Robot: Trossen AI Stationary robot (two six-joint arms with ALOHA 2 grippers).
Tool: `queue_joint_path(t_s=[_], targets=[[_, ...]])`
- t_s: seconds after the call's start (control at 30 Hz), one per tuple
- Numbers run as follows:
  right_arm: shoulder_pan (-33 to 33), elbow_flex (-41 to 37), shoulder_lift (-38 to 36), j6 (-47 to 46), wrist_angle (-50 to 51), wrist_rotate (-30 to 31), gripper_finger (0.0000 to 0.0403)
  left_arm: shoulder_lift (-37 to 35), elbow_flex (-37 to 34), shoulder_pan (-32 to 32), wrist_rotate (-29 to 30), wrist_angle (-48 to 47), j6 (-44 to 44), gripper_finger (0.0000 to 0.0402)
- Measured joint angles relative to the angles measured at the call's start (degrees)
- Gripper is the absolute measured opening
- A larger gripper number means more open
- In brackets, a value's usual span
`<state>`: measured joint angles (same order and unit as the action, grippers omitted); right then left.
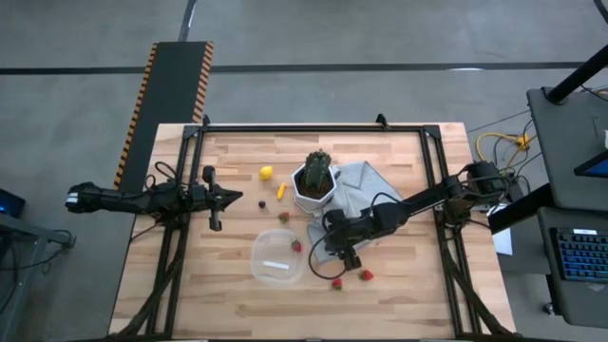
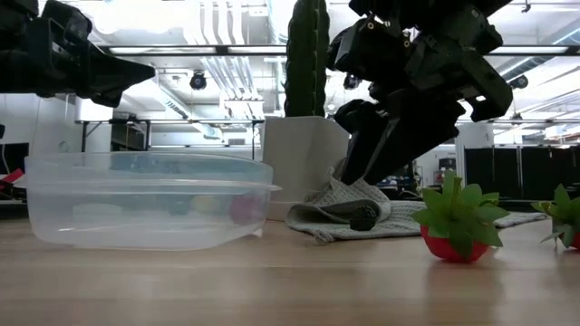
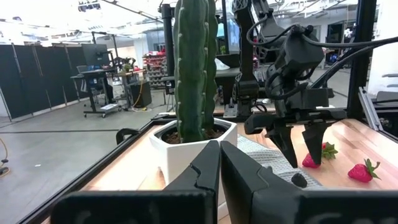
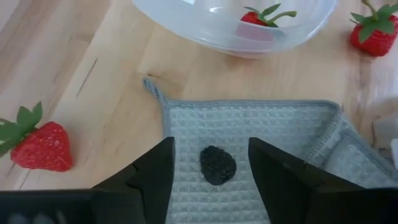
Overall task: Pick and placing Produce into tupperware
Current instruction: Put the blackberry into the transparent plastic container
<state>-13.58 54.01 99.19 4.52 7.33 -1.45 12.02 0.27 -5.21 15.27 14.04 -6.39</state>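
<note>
From above, the right gripper point(image 1: 334, 245) hangs over the corner of a grey cloth point(image 1: 366, 190) beside the tupperware point(image 1: 277, 256), but what lies under it is hidden there. The right wrist view fills that in: its fingers point(image 4: 149, 171) stand wide apart on either side of a dark berry point(image 4: 217, 165) lying on the cloth, not touching it, with one strawberry point(image 4: 261, 15) inside the tupperware beyond. The low view shows the berry point(image 2: 363, 217) resting on the cloth's fold and another strawberry point(image 2: 450, 237) on the wooden surface point(image 2: 290, 281). Only the high view shows the lemon point(image 1: 267, 173) and a yellow piece point(image 1: 280, 191) near the cactus point(image 1: 318, 171). The left gripper point(image 1: 237, 198) waits well off at the surface's left side, its fingers pressed together and holding nothing, as the left wrist view confirms.
</note>
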Motion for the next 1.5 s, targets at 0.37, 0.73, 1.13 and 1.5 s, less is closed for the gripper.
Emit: queue_joint_path(t_s=[0.37,0.73,1.13,1.5], targets=[[0.0,2.6,5.7,-0.2,0.1,0.0,0.0230,0.4,0.0,0.0,0.0,0.1,0.0,0.0000],[0.4,2.4,5.8,-0.4,2.6,0.0,0.0226,0.3,0.0,0.0,0.0,0.0,0.0,0.0000],[0.4,2.4,5.9,-0.4,3.3,1.5,0.0190,0.3,0.0,0.0,0.0,0.0,0.0,0.0000],[0.4,2.4,5.9,-0.4,4.6,1.5,0.0106,0.3,0.0,0.0,0.0,0.0,0.0,0.0000]])
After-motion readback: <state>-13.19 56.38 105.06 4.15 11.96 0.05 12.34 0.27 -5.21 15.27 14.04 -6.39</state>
